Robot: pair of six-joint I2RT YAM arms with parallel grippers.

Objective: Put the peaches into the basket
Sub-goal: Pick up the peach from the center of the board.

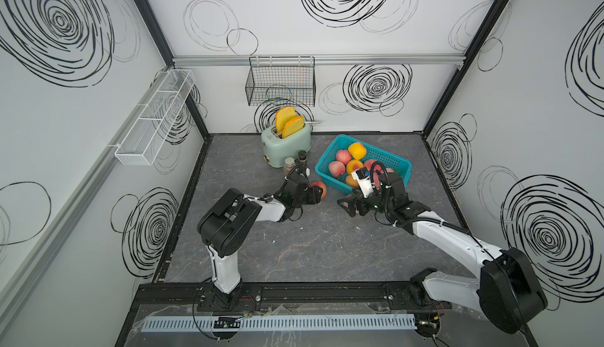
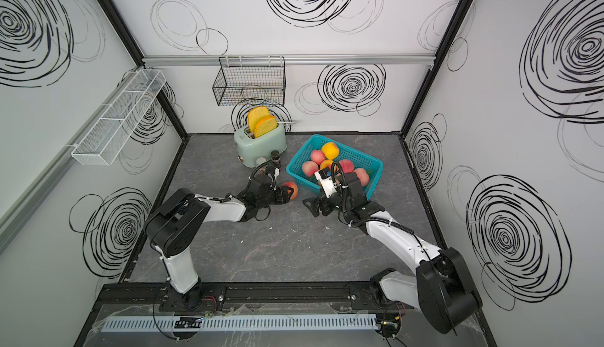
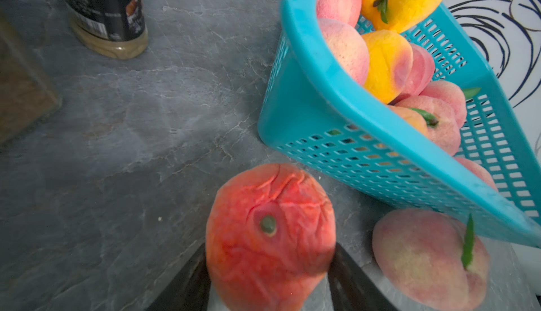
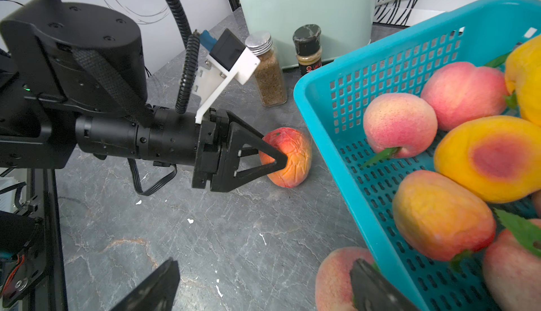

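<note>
The teal basket [image 1: 324, 160] [image 2: 295, 159] stands at the back right and holds several pink and yellow-orange peaches [image 1: 343, 156] [image 4: 399, 123]. On the table just left of it my left gripper [image 1: 316, 195] [image 3: 269, 265] [image 4: 278, 160] is shut on a wrinkled red-orange peach [image 1: 318, 186] [image 2: 291, 188] [image 3: 270, 230] [image 4: 292, 155], low at the tabletop. A pink peach with a green leaf [image 3: 424, 256] [image 4: 333, 277] lies on the table against the basket's near corner [image 3: 322, 89]. My right gripper [image 1: 351, 203] [image 4: 263, 265] is open there, one finger over that peach.
A mint toaster [image 1: 287, 141] with two toast slices stands at the back. Two spice jars [image 1: 289, 164] [image 4: 268, 72] stand between the toaster and my left gripper. A black wire basket [image 1: 281, 84] and a white mesh rack [image 1: 153, 116] hang on the walls.
</note>
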